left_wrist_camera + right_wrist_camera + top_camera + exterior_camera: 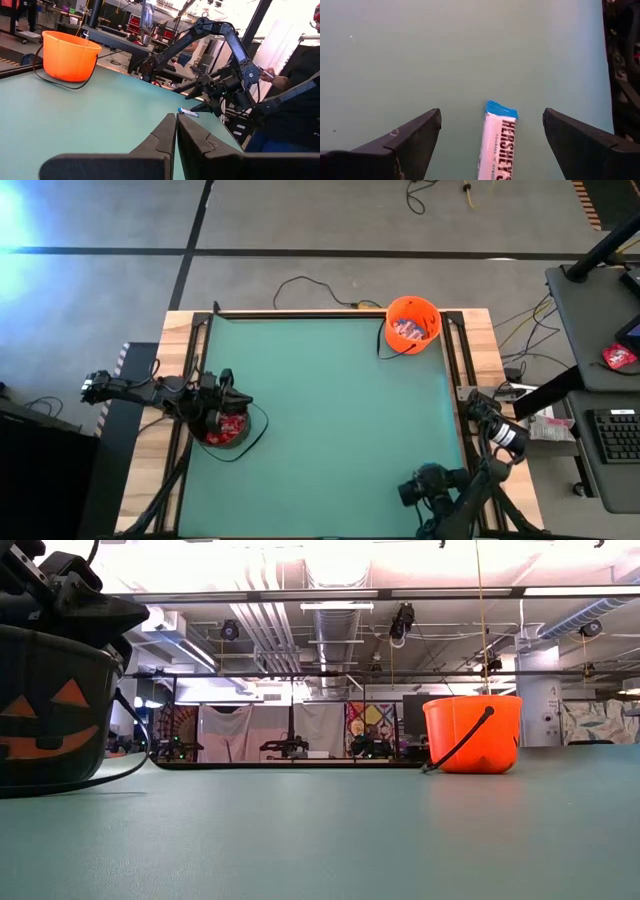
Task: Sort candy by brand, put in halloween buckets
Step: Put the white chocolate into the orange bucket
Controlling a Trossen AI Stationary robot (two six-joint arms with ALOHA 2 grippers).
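Last bar on the mat: right gripper spread over it, left gripper pressed together above the black bucket.

We see one table (pixel 330 480), two buckets and two arms: the orange bucket (pixel 412 324) stands at the far right corner with candy inside, the black bucket (pixel 226 430) stands at the left edge holding red packets, too many and too small for us to count. The left gripper (pixel 176 131) hangs over the black bucket with its jaws pressed together and nothing between them. The right gripper (pixel 490 135) hovers near the front right edge, jaws spread wide on both sides of one white-and-blue bar (pixel 496 142), the only loose candy we can find. We think we should lower straight down, keep the bar centred, close across its narrow width, then lift and carry it to the orange bucket, which probably takes this brand.
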